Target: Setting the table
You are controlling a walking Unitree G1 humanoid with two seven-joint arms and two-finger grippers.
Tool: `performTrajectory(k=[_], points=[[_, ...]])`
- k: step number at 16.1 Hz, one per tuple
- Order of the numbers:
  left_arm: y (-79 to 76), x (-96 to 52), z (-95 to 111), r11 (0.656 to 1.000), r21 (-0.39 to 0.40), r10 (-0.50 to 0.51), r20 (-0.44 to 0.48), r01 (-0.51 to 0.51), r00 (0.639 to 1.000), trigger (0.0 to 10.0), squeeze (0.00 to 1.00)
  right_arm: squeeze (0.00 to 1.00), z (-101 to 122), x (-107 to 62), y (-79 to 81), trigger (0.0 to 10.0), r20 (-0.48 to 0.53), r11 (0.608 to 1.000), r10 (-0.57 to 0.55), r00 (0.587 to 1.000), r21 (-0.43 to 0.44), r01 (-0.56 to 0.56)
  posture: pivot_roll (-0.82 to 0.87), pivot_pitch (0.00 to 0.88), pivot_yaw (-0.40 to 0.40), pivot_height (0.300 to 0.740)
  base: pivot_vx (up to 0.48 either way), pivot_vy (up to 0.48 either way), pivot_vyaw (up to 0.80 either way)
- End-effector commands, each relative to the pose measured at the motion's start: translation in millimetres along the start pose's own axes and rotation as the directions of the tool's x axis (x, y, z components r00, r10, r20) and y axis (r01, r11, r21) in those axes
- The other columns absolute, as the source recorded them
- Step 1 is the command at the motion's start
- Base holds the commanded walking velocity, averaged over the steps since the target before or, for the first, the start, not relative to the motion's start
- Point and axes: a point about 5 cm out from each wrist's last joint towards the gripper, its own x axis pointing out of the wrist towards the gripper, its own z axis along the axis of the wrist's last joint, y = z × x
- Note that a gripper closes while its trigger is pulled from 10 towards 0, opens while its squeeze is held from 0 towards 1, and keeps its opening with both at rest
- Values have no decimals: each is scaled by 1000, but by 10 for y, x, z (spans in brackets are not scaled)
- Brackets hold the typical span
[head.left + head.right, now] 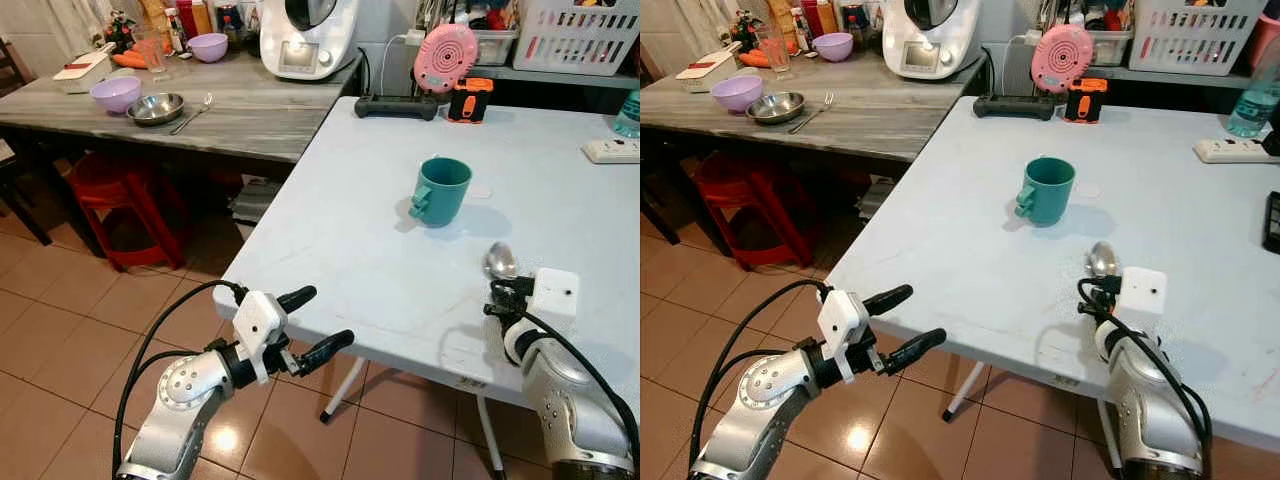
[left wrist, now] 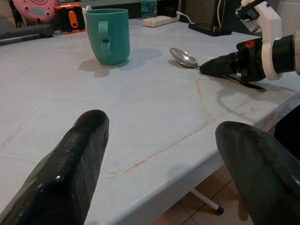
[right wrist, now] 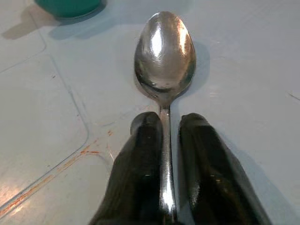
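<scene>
A teal mug (image 1: 440,190) stands upright in the middle of the white table (image 1: 340,240). A metal spoon (image 1: 501,262) lies on the table near its front right edge, bowl pointing toward the mug. My right gripper (image 1: 497,296) is slightly open around the spoon's handle, low on the tabletop; the right wrist view shows the black fingers (image 3: 140,164) on either side of the handle behind the spoon (image 3: 165,56) bowl. My left gripper (image 1: 312,320) hangs open in front of the table's near left edge, holding nothing, with the mug (image 2: 108,35) ahead of it.
A grey wooden side table (image 1: 250,115) at the back left carries purple bowls (image 1: 116,94), a steel bowl (image 1: 156,107), a fork and a white kitchen machine (image 1: 305,35). A red stool (image 1: 125,195) stands beneath it. A power strip (image 1: 612,150) and pink gadget (image 1: 445,55) sit at the far edge.
</scene>
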Motion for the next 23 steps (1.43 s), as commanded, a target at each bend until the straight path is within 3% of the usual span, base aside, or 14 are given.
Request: performTrajectory(k=[1,6,10,12,13,15,16,19,20,21,23], points=[[-17,-13,20,999,25,-26,-8,26,1000,10000,0,0,-251,-11,74,0,-116,999,25,993,49,-19,-88,70,81,740,0,0,0],[-32,-9,16,999,29,-32,-6,32,999,10000,0,0,-280,-23,88,0,-128,992,13,992,126,4,-92,72,84,740,0,0,0],[-16,-10,22,999,34,-24,1,23,1000,10000,0,0,-160,-51,111,0,-81,987,-1,997,161,14,-94,72,81,740,0,0,0],[27,-8,31,1000,21,15,15,-15,1000,10000,0,0,-64,-79,123,0,-30,984,-6,1000,176,11,-99,70,81,740,0,0,0],[99,-13,41,995,0,102,35,-102,994,10000,0,0,27,-108,117,0,24,984,-25,999,179,20,-99,70,81,740,0,0,0],[299,-4,71,958,-15,285,50,-285,957,10000,0,0,151,-141,101,0,103,979,-58,993,200,36,-109,60,81,740,0,0,0],[436,-7,90,917,-36,400,56,-398,915,10000,0,0,230,-171,94,0,158,976,-78,984,214,43,-109,60,81,740,0,0,0],[635,-58,106,828,-58,560,53,-557,827,10000,0,0,368,-252,84,0,270,978,-106,957,202,51,-109,50,77,740,0,0,0],[657,-72,100,815,-72,578,47,-574,815,10000,0,0,413,-274,94,1255,303,984,-96,948,174,44,-109,50,77,740,0,0,0],[671,-79,94,806,-101,590,48,-584,806,10000,0,0,458,-293,105,10000,334,988,-92,938,150,44,-113,41,73,740,0,0,0],[682,-44,92,797,-143,598,60,-586,799,10000,0,0,508,-317,160,10000,371,993,-66,926,112,26,-122,38,76,740,0,0,0]])
